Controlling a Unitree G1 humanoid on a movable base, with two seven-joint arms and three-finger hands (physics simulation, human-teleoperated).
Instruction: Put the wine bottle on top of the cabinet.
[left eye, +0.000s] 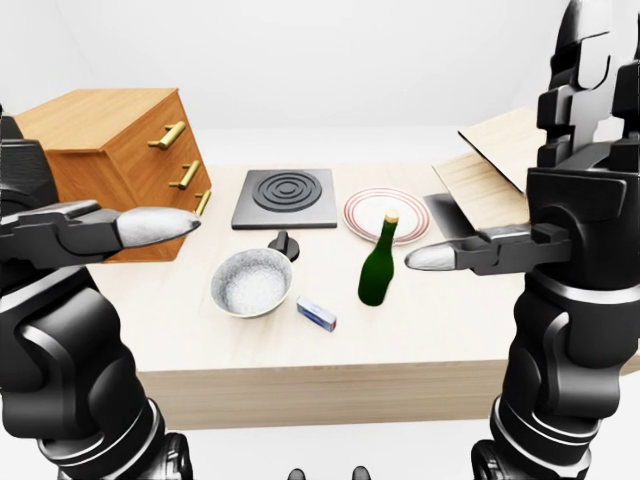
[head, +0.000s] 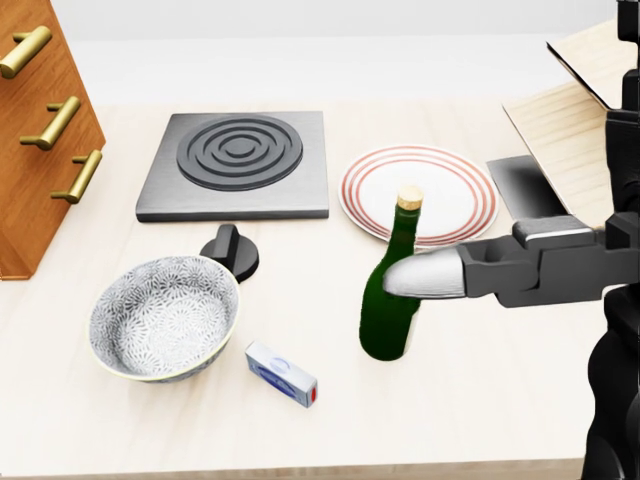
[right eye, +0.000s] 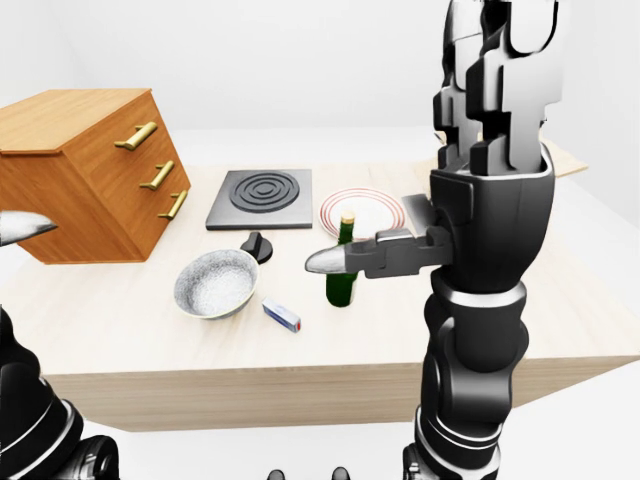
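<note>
The green wine bottle (head: 390, 318) with a tan cork stands upright on the light wooden table (head: 480, 400), just below the striped plate. The orange-brown wooden cabinet (left eye: 110, 165) with brass handles stands at the table's left end, and its flat top is bare. My right hand (left eye: 530, 190) is raised high and close to the camera, open. Its fingers point up and its thumb (head: 430, 275) crosses the bottle's neck in the head view, holding nothing. My left hand (left eye: 60, 210) is also raised and open at the left of the left-eye view, with the cabinet behind it.
A patterned bowl (head: 165, 318), a black knob (head: 230, 255) and a small blue-and-white box (head: 281, 372) lie left of the bottle. A dark hob (head: 238, 160) and a red-striped plate (head: 418, 190) sit above them. Wooden boards (head: 570, 130) lean at the right.
</note>
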